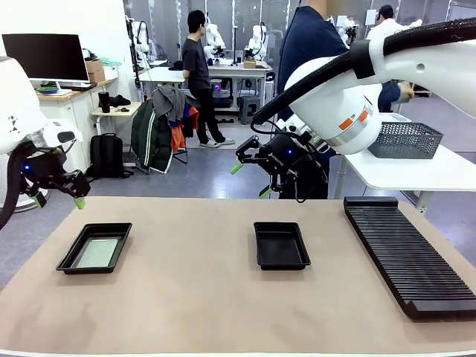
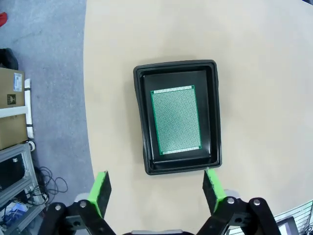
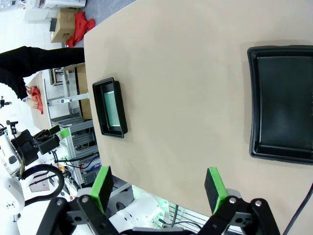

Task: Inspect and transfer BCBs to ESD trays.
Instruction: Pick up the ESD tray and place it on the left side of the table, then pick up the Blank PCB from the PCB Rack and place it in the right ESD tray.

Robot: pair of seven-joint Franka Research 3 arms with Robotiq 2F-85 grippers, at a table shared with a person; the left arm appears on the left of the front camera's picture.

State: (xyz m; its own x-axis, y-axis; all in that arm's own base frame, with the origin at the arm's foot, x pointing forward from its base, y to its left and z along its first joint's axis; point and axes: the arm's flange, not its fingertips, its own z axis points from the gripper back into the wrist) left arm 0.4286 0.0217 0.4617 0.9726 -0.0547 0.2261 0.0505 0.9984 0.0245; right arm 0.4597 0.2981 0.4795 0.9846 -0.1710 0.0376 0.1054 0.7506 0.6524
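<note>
While a BCB point(image 2: 176, 120) lies flat in one ESD tray point(image 2: 139, 122), the left pincer point(image 2: 156, 191) hangs open above it; the right pincer point(image 1: 251, 180) is open too.

right gripper point(image 3: 158, 171) jaws wide apart, green pads point(image 3: 102, 187) over tan table point(image 3: 186, 58). near esd tray point(image 3: 253, 98) at right edge, floor bare. far esd tray point(image 3: 97, 110) holds green bcb point(image 3: 112, 108). black sleeve point(image 3: 44, 58) at top left.
</note>
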